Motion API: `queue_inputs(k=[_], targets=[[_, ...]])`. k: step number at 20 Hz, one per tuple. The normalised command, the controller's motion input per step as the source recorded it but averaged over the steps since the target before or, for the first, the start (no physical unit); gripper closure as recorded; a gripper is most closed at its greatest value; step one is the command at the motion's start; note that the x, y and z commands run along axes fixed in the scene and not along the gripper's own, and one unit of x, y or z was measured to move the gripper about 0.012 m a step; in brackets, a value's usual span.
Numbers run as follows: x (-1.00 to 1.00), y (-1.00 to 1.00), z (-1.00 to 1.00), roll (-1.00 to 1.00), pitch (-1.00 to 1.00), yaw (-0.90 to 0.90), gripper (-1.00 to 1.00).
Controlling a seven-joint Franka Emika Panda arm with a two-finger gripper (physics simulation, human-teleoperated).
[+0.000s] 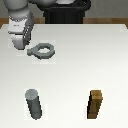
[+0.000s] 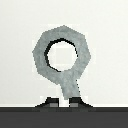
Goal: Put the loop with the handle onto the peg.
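Note:
The loop with the handle (image 1: 45, 50) is a flat grey ring at the back of the white table, toward the exterior view's left. Its stubby handle points at my gripper (image 1: 27, 47), which leans in from that side. In the wrist view the loop (image 2: 61, 44) fills the middle. Its handle runs down between my two fingertips (image 2: 50, 102), which stand on either side of the handle's end, but the gripper (image 2: 62, 102) is not yet shut on it. The peg (image 1: 34, 104), a dark grey upright cylinder, stands near the front on the exterior view's left, well apart from the loop.
A brown wooden block (image 1: 96, 105) stands upright near the front on the exterior view's right. A dark box-like base (image 1: 67, 12) sits behind the table's far edge. The white table (image 1: 80, 70) lies between the loop and the peg.

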Motion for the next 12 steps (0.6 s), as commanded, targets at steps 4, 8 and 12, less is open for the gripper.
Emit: queue_inputs(k=[4,8,12], targets=[[0.00,0.00,-0.25,0.00,0.00,0.00,-1.00],[0.00,0.00,-0.75,0.00,0.00,0.00,-1.00],[0.00,0.00,-0.25,0.00,0.00,0.00,-1.00]])
